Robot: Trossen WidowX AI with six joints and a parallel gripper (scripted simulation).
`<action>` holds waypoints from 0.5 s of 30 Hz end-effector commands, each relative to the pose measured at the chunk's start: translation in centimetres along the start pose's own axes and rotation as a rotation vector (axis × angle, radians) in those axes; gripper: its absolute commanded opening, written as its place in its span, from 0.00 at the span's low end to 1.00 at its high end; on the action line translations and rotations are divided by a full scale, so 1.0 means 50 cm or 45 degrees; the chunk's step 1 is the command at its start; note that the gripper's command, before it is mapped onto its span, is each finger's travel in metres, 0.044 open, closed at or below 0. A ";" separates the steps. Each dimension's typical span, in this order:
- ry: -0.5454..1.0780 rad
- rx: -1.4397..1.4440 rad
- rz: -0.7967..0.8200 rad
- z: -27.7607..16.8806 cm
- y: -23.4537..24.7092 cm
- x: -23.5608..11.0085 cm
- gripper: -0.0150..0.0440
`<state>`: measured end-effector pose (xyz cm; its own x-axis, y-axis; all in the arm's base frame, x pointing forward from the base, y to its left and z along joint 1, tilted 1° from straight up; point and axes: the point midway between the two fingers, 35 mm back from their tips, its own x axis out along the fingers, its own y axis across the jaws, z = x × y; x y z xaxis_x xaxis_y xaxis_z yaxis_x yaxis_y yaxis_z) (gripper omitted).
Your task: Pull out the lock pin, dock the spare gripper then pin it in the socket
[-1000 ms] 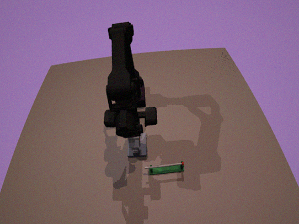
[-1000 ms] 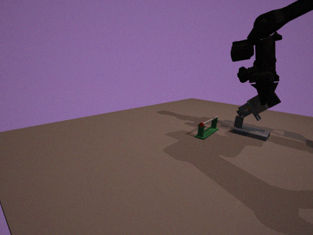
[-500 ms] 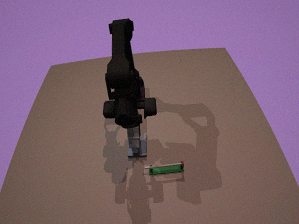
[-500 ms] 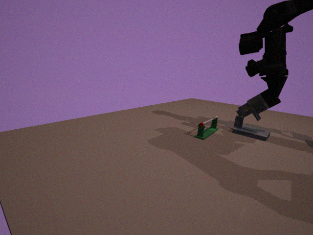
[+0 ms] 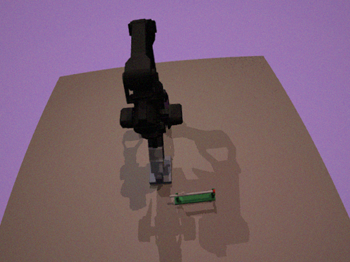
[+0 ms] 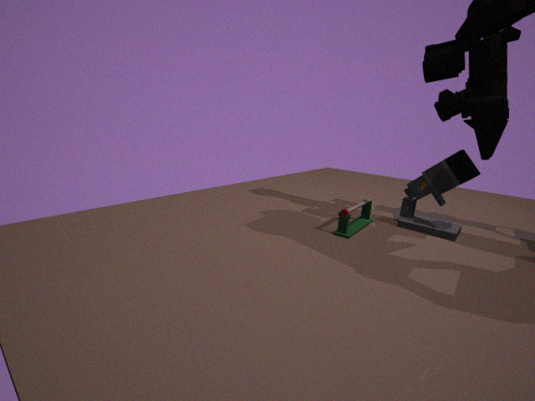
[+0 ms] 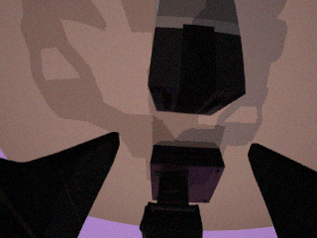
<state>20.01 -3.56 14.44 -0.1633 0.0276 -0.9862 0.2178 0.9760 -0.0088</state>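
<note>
The spare gripper (image 5: pixel 156 157) (image 6: pixel 445 175) (image 7: pixel 196 59), grey with a dark upper end, leans tilted, its lower end at the upright socket (image 6: pixel 408 207) of the grey mount (image 5: pixel 168 169) (image 6: pixel 436 227). I cannot tell how deep it sits. The white lock pin (image 5: pixel 190 194) (image 6: pixel 357 207) with a red head (image 5: pixel 213 190) (image 6: pixel 344 211) lies across a green stand (image 5: pixel 195 198) (image 6: pixel 352 226), apart from the mount. My gripper (image 6: pixel 487 151) (image 7: pixel 185 145) is open and empty. It hangs above the spare gripper's dark end with a gap and touches nothing.
The brown table (image 5: pixel 76 190) (image 6: pixel 172 280) carries only the mount and the green stand. The arm's dark links (image 5: pixel 144 80) rise behind the mount and hide my fingers in the top view. The table's edge shows at the bottom of the wrist view.
</note>
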 end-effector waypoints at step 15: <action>-0.062 0.000 0.003 -0.023 -0.001 -0.063 1.00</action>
<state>19.43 -3.44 17.08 -0.1436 0.0240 -0.9893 0.2171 0.9761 -0.0079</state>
